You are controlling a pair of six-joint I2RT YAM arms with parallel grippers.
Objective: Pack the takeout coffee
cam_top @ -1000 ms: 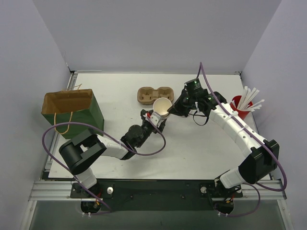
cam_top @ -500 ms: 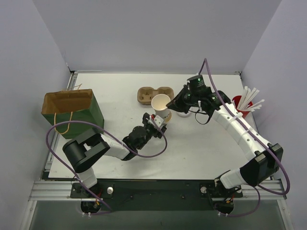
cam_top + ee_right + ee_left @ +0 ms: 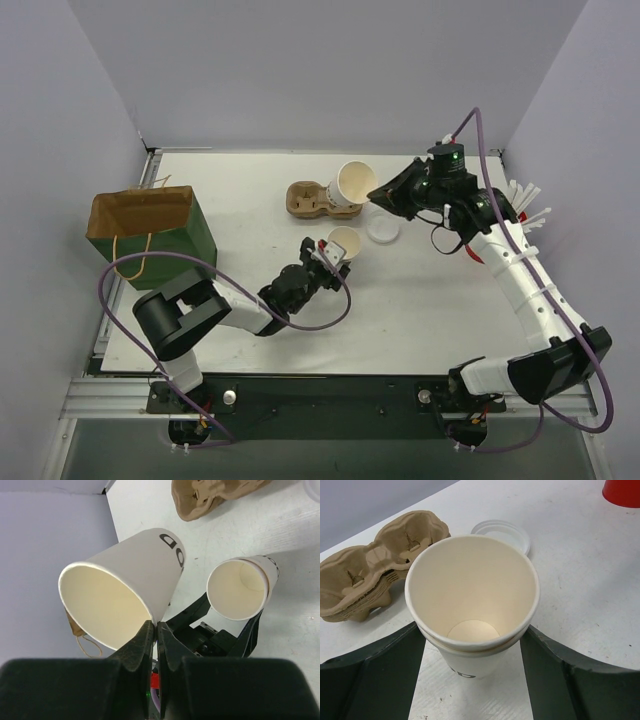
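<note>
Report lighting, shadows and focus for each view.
Top external: even diffuse light, faint soft shadows on the table, all sharp. Left wrist: nested cups crisp, no glare, left fingers dark. Right wrist: lifted cup sharp, right fingers dark and blurred.

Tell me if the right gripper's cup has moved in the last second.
Yes. The cup in the right gripper lifted off the lower cup and went toward the far edge, now beside the cup carrier's right end.
</note>
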